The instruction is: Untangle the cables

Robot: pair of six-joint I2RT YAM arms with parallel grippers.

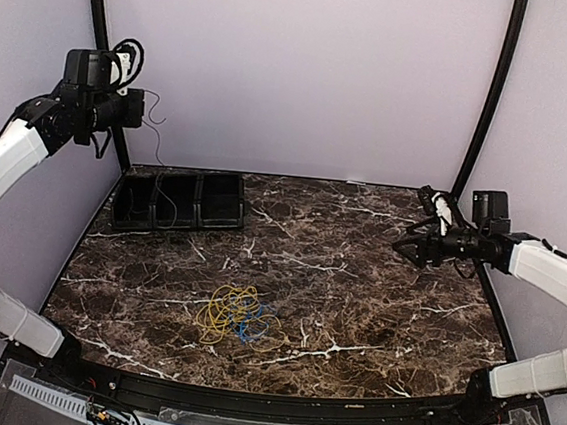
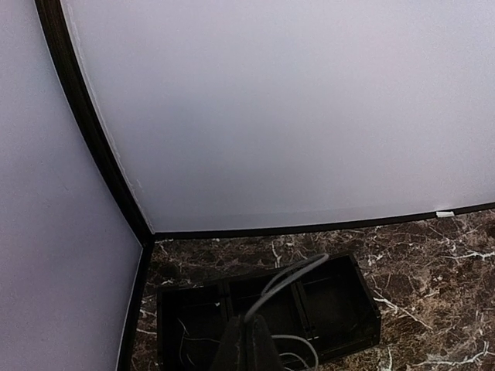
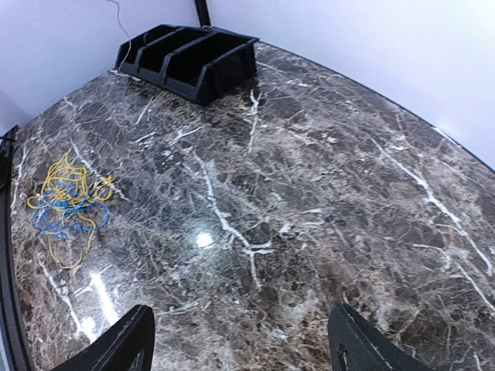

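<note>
The yellow cable [image 1: 221,305] and the blue cable [image 1: 253,326] lie tangled together in one loose heap on the marble table, near the front centre-left. The right wrist view shows the yellow cable [image 3: 71,179] over the blue cable [image 3: 56,221] at its left edge. My left gripper [image 1: 136,109] is raised high at the back left, far from the heap, and is shut on a thin grey cord [image 2: 291,278] that hangs down into the black bin. My right gripper [image 1: 402,246] is open and empty above the table's right side, its fingertips [image 3: 122,346] wide apart.
A black three-compartment bin [image 1: 225,219] stands at the back left of the table; it also shows in the left wrist view [image 2: 363,305] and the right wrist view [image 3: 224,73]. The thin grey cord [image 1: 157,138] dangles into it. White walls and black frame posts enclose the table.
</note>
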